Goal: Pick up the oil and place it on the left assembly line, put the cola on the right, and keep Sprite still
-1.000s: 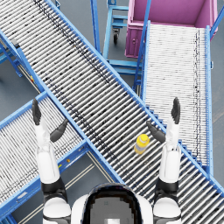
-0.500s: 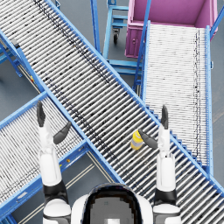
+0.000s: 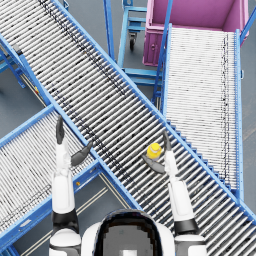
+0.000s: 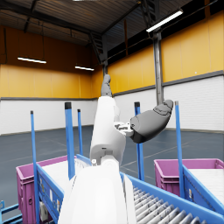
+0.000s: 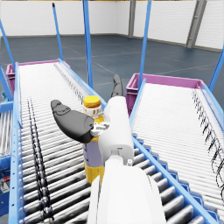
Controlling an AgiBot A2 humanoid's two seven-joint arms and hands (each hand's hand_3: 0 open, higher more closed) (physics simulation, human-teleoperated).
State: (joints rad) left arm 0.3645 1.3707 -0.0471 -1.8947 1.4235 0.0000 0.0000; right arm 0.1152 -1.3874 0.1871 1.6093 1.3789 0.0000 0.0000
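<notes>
The long middle conveyor [image 3: 100, 100] is running from far left to near right, with the left assembly line [image 3: 25, 165] lying beside it at near left. The left robot hand [image 3: 67, 150] is hanging released over that line's edge, while the right robot hand [image 3: 161, 156] is reaching, unclenched and gripping nothing, with thumb and fingers either side of the oil bottle [image 3: 154, 150]. The bottle is standing upright on the middle rollers, so I'd say the oil pick-up is under way, calling next for the fingers to close on its body before carrying it left.
</notes>
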